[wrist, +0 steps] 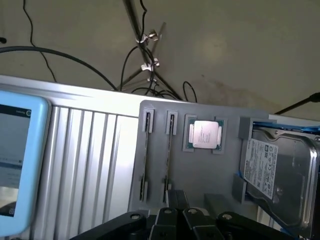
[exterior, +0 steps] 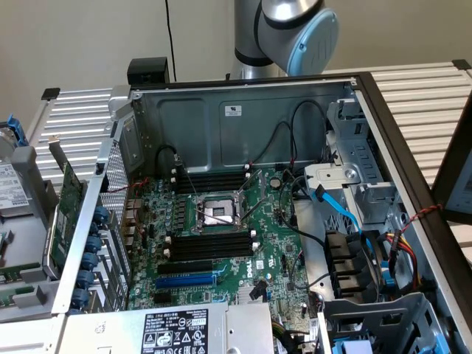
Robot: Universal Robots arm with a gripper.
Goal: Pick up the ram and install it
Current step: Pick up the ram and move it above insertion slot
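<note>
Ram [wrist: 169, 150]: thin dark strip, edge-on

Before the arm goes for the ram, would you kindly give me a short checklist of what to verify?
1. The fingers open for grasping: not ok, shut and empty.
2. The ram waiting in the grey tray: ok, standing on edge.
3. The memory slots free: ok, no stick seated.
4. The end clips open: cannot tell.
5. The case open on top: ok.
</note>
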